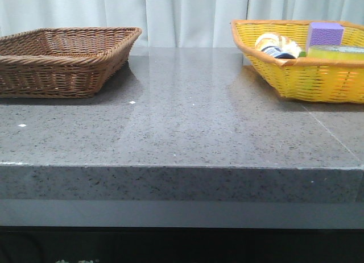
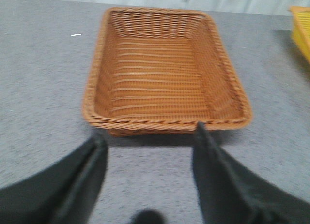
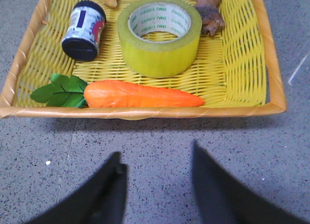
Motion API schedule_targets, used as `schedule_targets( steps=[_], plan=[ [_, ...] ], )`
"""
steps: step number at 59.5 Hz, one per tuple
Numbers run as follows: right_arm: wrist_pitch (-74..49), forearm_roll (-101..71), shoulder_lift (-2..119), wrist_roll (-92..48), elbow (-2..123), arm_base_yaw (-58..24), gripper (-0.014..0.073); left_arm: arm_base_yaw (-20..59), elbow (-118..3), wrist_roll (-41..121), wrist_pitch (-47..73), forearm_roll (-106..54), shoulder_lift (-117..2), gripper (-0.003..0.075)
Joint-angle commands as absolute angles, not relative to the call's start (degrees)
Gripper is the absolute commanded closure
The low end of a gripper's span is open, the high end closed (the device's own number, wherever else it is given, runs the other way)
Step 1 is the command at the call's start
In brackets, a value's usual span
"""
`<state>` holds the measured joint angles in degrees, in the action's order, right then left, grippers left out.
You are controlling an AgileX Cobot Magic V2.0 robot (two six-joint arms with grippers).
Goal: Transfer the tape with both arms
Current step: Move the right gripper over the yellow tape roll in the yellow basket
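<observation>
Resting glossy yellow tape [image 3: 159, 36], woven yellow basket [image 3: 237, 74]

My R gripper [image 3: 157, 178] hangs open over grey table [image 3: 160, 146]. Yellow basket [image 3: 271, 83] holds tape [image 3: 159, 37] flat, w/ carrot [image 3: 140, 95] beside it, can [image 3: 84, 30] near.

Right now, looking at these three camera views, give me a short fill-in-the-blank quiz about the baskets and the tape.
1. The wide yellow roll of packing tape lies in the ____ wicker basket.
2. The brown wicker basket holds ____.
3. The orange toy carrot lies between the tape and the basket's ____ rim.
4. The right gripper fingers stand ____.

Answers: yellow; nothing; near; open
</observation>
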<state>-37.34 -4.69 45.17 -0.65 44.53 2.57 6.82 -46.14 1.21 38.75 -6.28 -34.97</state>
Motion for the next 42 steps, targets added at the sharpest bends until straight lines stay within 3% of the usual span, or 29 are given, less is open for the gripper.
schedule_targets(
  steps=[1,18,42],
  plan=[
    [-33.11,-4.92,46.36,-1.13,46.38,2.66,0.0059,11.23,-47.97,1.09,33.94,-6.76,-35.46,0.0217],
    [-41.21,-4.87,57.89,-0.47,59.93,6.28,0.0055,22.82,-47.97,1.09,31.92,-6.76,-35.46,0.0230],
    [-54.90,-5.88,81.36,-0.47,85.04,9.01,0.0055,23.92,-47.97,1.09,31.37,-6.89,-35.46,0.0230]
  ],
)
